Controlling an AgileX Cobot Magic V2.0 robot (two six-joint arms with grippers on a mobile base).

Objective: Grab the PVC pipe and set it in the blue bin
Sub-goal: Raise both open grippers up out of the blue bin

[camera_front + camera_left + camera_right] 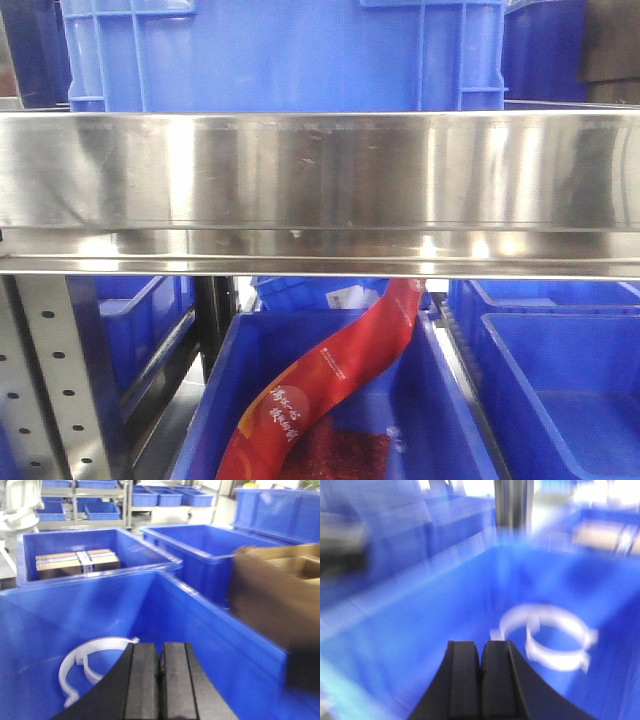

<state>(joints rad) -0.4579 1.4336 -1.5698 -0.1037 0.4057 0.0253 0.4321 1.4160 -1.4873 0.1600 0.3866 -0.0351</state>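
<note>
- From my front camera, a wide stainless steel shelf edge fills the middle of the picture, with a blue crate standing on top of it.
- Below the shelf I see an open blue bin holding a long red printed packet that leans diagonally from lower left to upper right.
- Neither arm shows in this front view.
- On my left wrist camera, the left gripper has its two black fingers pressed flat together with nothing between them.
- The left gripper hangs over the inside of a large blue bin, and a white curved plastic piece lies on the bin floor just left of the fingers.
- Beyond it, another blue bin holds a strapped cardboard box; a blurred brown cardboard carton sits to the right.
- My right wrist camera is heavily blurred by motion.
- The right gripper is also clenched empty, its fingers meeting.
- It hovers above a blue bin interior, where a white curved piece lies ahead and to the right, apart from the fingers.
- I cannot make out in any view whether the white curved piece is an actual length of PVC pipe.
</note>
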